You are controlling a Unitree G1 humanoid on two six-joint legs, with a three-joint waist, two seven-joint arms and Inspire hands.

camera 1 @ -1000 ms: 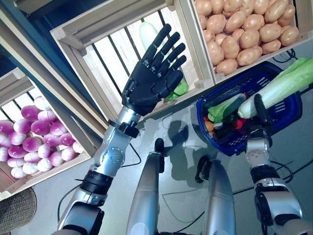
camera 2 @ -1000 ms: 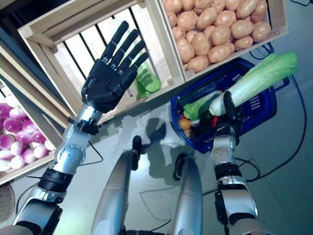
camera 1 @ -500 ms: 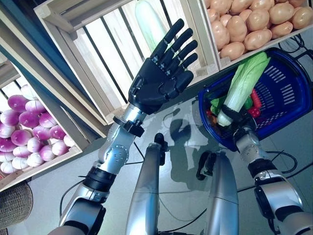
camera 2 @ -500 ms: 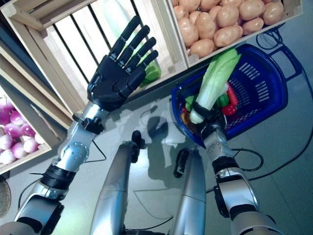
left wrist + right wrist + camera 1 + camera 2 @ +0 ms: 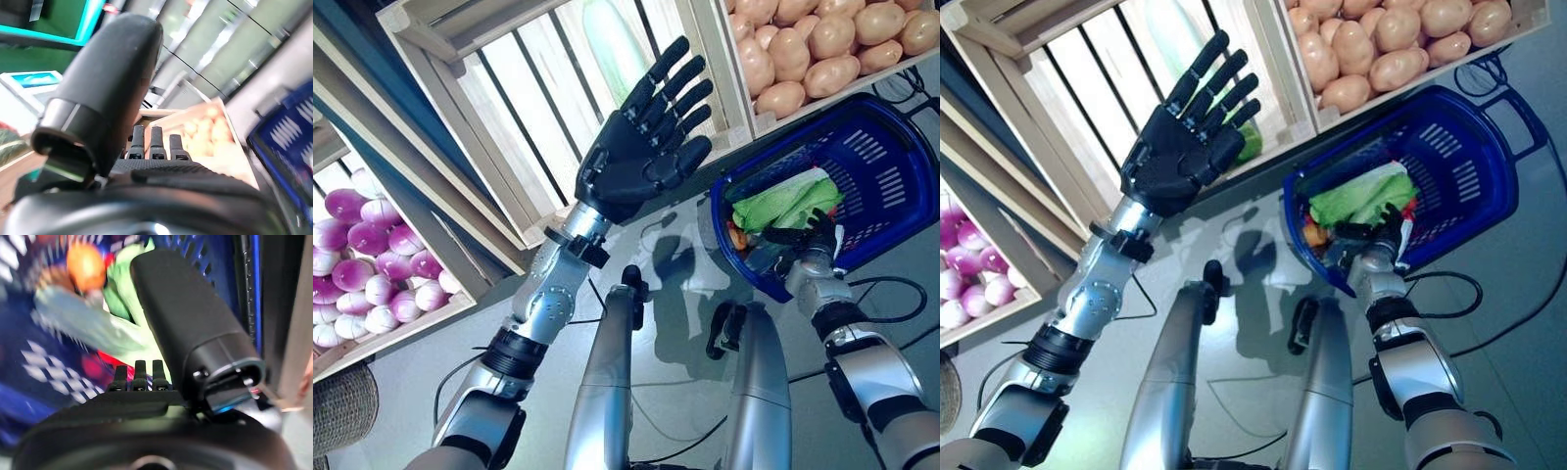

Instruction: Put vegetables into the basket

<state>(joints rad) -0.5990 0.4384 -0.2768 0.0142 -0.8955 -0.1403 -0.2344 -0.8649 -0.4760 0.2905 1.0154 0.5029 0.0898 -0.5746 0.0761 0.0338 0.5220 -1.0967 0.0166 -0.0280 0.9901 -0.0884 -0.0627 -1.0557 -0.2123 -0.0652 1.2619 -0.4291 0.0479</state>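
- Left eye view: the left robot hand (image 5: 636,162) is raised, palm showing and fingers spread straight, in front of a slatted wooden crate (image 5: 499,108) that holds a pale green long vegetable (image 5: 612,44). The right robot hand (image 5: 800,240) hangs over the near rim of the blue plastic basket (image 5: 891,162), fingers loosely extended — holding nothing. A leafy green cabbage (image 5: 788,201) lies inside the basket.
- Right eye view: a wooden crate of tan potatoes (image 5: 1391,44) stands just behind the basket; purple-and-white turnips (image 5: 964,279) fill a crate at far left.
- Left wrist view: straight fingers, empty.
- Right wrist view: fingers extended above the cabbage — an orange round vegetable (image 5: 85,264) sits deeper in the basket.
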